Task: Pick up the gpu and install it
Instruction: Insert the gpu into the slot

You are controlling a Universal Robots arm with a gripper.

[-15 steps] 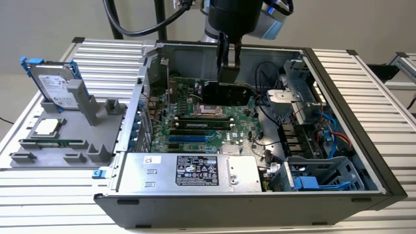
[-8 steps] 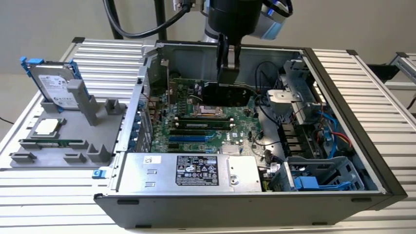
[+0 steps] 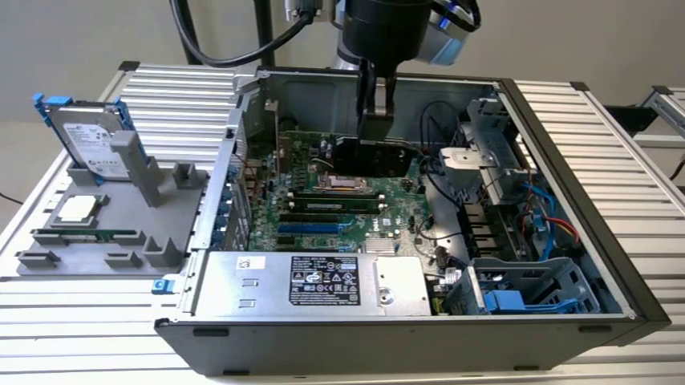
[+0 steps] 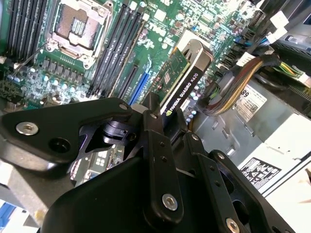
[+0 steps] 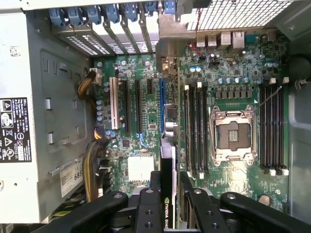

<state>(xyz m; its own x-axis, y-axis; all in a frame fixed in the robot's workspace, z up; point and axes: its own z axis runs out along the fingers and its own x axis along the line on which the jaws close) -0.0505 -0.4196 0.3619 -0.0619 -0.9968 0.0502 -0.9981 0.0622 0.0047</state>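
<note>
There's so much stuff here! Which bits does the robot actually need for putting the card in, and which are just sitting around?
Part of the job:
- the gpu, held edge-on over the board
- the gripper, shut on it
- the motherboard inside the open computer case

Just lying about:
- the hard drive, upright in the grey holder
- the memory stick in that holder
- the power supply

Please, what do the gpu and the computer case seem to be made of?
The gpu: green circuit board, likely fibreglass laminate, with a glossy black shroud that looks plastic. The gripper holds it. The computer case: dull grey sheet metal, judging by its stamped slots.
</note>
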